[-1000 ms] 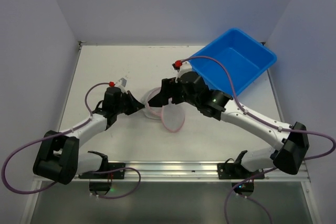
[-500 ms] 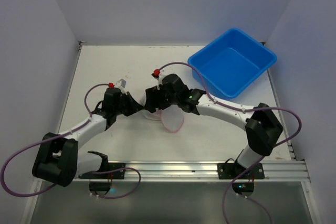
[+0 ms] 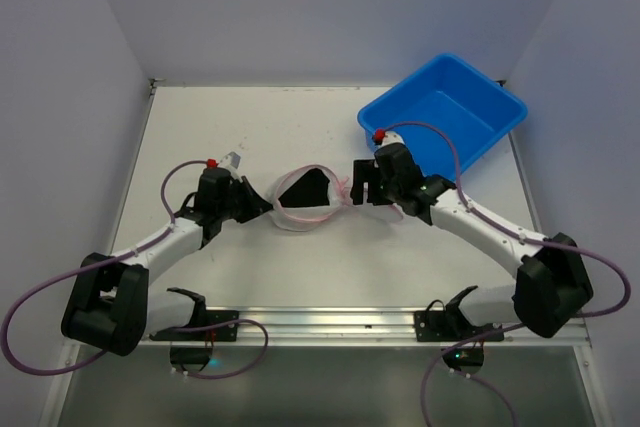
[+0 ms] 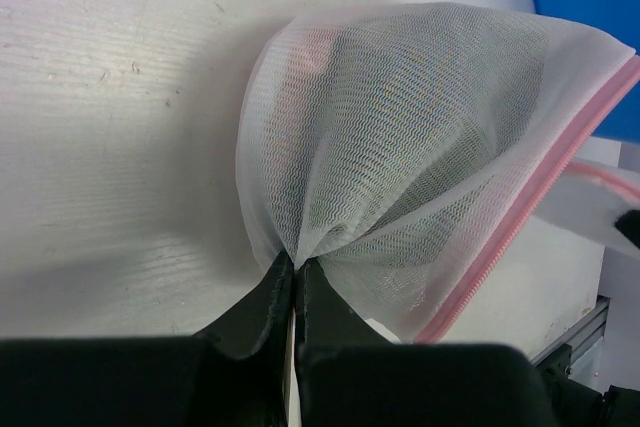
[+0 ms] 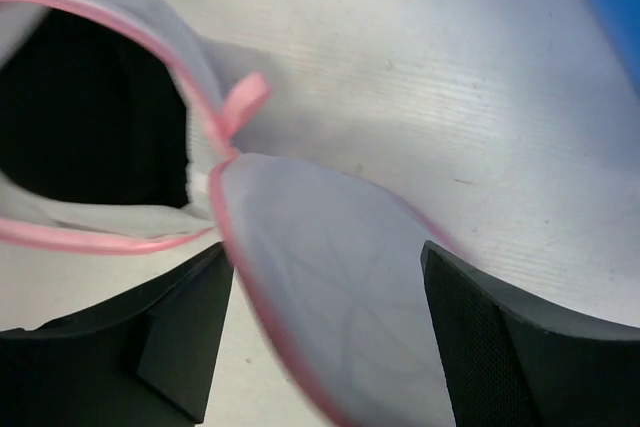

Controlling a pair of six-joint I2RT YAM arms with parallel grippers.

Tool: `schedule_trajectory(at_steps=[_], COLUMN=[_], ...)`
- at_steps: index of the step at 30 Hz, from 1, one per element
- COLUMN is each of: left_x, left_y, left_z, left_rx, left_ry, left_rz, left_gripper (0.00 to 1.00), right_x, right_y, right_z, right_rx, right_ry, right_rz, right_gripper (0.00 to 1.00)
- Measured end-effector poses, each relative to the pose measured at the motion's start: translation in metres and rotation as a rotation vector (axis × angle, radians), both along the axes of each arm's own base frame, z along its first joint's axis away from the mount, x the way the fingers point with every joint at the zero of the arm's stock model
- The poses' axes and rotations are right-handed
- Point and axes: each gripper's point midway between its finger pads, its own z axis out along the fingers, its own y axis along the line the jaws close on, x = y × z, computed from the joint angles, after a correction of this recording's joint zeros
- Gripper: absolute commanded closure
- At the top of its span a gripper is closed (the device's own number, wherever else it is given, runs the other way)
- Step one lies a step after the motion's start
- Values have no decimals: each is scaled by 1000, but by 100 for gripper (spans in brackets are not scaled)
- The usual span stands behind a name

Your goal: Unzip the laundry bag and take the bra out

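**Mesh pouch lies open on the table, pinned at its left end**

On your left, the left gripper [image 4: 296, 265] has its fingers pressed together on a gathered pinch of white mesh at the left end of the laundry bag [image 4: 420, 147]. The fabric puckers into that pinch, so judge it as very light, soft and limp. It will follow whatever pulls it, so this anchor matters.

The bag sits on the white table [image 3: 200, 117] about midway between the two arms. Its mouth is unzipped and gaping upward. The pink zipper trim [image 4: 520, 217] is the firmest part and probably the surest place to take hold, since bare mesh may slip or bunch. Inside the mouth you see a dark mass, most likely the bra [image 3: 303, 188]. It should be soft and light too, and its straps could snag on the zipper teeth. Grip it deep and draw it out slowly.

Moving right, the round lid flap [image 5: 330, 287] hangs off the bag's right side, with a small pink pull tab [image 5: 245, 102] at the hinge. The right gripper [image 5: 325, 252] is low over this flap, fingers spread wide to either side of it and clamping nothing.

Further right and toward the back, the blue bin [image 3: 445, 117] stands apart from the bag.

Count: one bag, one dark garment inside, one bin, two grippers.
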Motion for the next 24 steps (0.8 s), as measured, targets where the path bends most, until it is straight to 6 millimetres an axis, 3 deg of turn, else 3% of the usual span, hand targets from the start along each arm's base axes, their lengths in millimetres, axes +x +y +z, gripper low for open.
schedule_trajectory(at_steps=[5, 13, 18, 24], left_x=[0, -2, -2, -2], left_y=[0, 0, 0, 0], left_z=[0, -1, -1, -1], left_rx=[0, 12, 13, 12], left_ry=[-1, -3, -4, -4], left_rz=[-4, -18, -23, -25], left_gripper=[100, 100, 100, 100], right_x=[-4, 10, 23, 23], right_y=[19, 102, 127, 142], right_z=[46, 76, 55, -3], right_rx=[73, 110, 97, 39], right_ry=[-115, -198, -175, -73], right_rz=[85, 293, 342, 403], right_gripper=[23, 17, 12, 9])
